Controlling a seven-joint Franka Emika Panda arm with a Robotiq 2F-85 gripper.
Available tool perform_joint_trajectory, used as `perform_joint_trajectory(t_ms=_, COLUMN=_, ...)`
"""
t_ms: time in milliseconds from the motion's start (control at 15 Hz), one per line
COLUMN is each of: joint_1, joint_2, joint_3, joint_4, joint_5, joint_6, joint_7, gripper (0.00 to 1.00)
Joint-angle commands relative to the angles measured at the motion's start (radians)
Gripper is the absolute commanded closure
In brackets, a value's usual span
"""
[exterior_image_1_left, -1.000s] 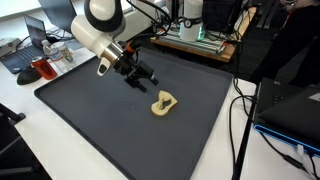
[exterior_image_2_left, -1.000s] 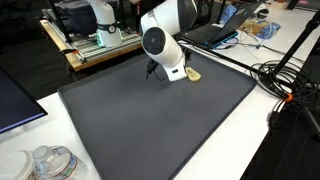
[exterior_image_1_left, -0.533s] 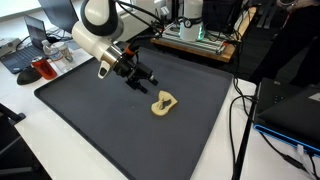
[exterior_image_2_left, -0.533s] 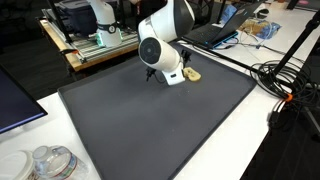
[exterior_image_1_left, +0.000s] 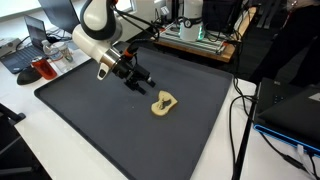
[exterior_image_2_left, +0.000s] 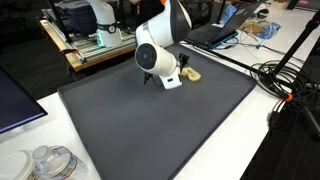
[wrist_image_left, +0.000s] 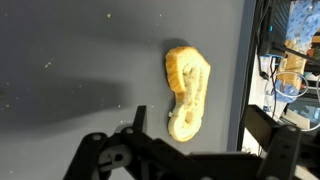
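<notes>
A pale yellow, loop-shaped object (exterior_image_1_left: 165, 103) lies on the black mat (exterior_image_1_left: 110, 125) and shows in both exterior views (exterior_image_2_left: 190, 74). In the wrist view it (wrist_image_left: 187, 93) lies lengthwise between the two black fingers, close to the mat's edge. My gripper (exterior_image_1_left: 140, 78) hovers above the mat a short way from the object, tilted towards it. Its fingers (wrist_image_left: 200, 135) are spread wide and hold nothing. In an exterior view the white wrist (exterior_image_2_left: 155, 60) hides most of the fingers.
A red mug (exterior_image_1_left: 40, 68) and a laptop (exterior_image_1_left: 22, 55) sit off the mat's corner. A wooden rack with electronics (exterior_image_1_left: 200, 38) stands behind it. Cables (exterior_image_2_left: 285, 85) trail beside the mat. A clear plastic container (exterior_image_2_left: 50, 162) sits near the front edge.
The arm has shifted slightly back from the yellow object, with the wrist lower in one exterior view. The object has not moved and the fingers stay open.
</notes>
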Motion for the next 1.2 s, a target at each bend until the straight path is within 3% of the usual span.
perform_joint_trajectory(t_ms=0, joint_1=0.020, joint_2=-0.034, joint_3=-0.003, joint_4=-0.007, joint_5=0.010, joint_6=-0.007, joint_7=-0.007, gripper=0.00)
perform_joint_trajectory(t_ms=67, joint_1=0.017, joint_2=-0.050, joint_3=0.004, joint_4=-0.019, joint_5=0.029, joint_6=-0.019, joint_7=0.004, gripper=0.00)
perform_joint_trajectory(t_ms=533, joint_1=0.062, joint_2=-0.246, joint_3=-0.010, joint_4=-0.230, joint_5=0.068, joint_6=0.196, joint_7=0.038, gripper=0.00)
perform_joint_trajectory(t_ms=1133, joint_1=0.080, joint_2=-0.471, joint_3=-0.036, joint_4=-0.534, joint_5=0.289, joint_6=0.402, joint_7=-0.001, gripper=0.00)
